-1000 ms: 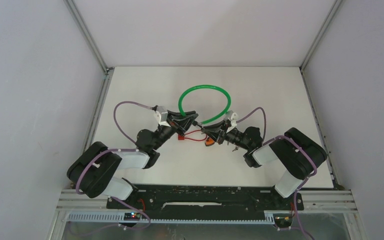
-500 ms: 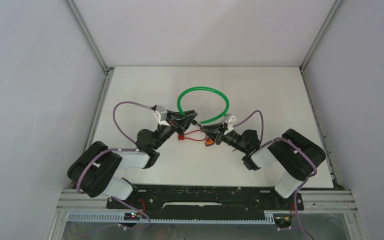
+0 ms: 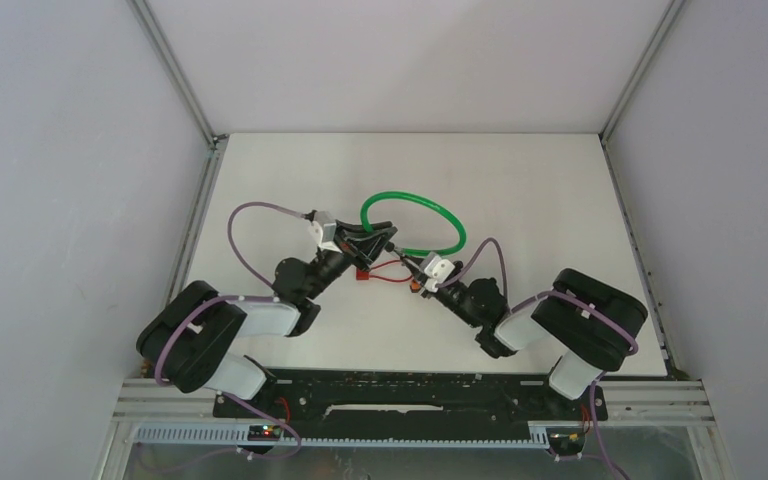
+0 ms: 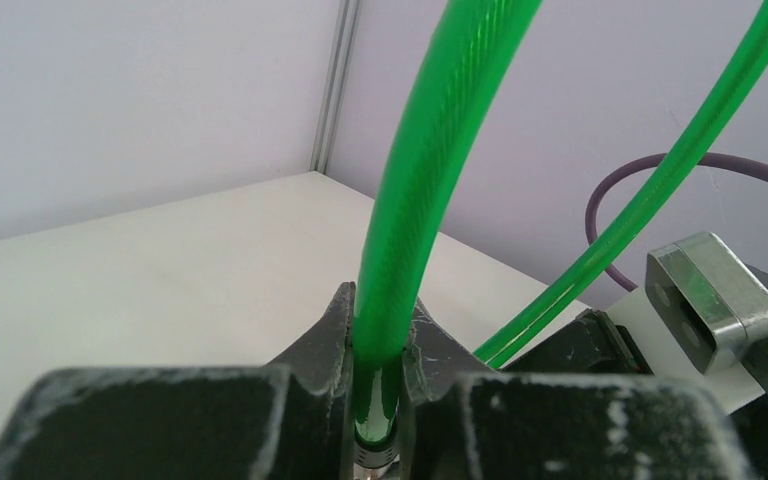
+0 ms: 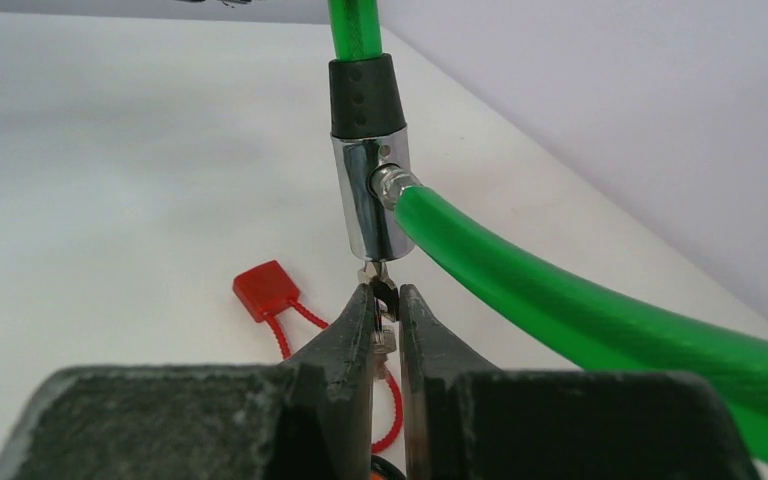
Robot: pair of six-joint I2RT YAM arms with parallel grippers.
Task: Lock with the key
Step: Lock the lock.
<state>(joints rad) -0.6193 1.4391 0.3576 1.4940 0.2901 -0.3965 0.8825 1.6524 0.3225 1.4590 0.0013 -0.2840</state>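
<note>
A green cable lock [image 3: 415, 203] loops above the table's middle. My left gripper [image 3: 384, 238] is shut on the cable near its end; in the left wrist view the green cable [image 4: 430, 170] rises from between the closed jaws of that gripper [image 4: 378, 350]. In the right wrist view the chrome lock barrel [image 5: 370, 200] with a black collar hangs upright, the key [image 5: 381, 300] in its lower end. My right gripper [image 5: 384, 310] is shut on the key's head; it also shows in the top view [image 3: 418, 266].
A red tag [image 5: 265, 290] on a red beaded cord [image 5: 390, 400] lies on the white table under the key, with an orange piece below it. In the top view the red tag [image 3: 362, 275] sits between the two grippers. Grey walls enclose the table.
My right arm has swung its wrist round toward the left and near, the gripper staying at the lock. The green loop has shifted slightly right and down. My left arm has not moved.
</note>
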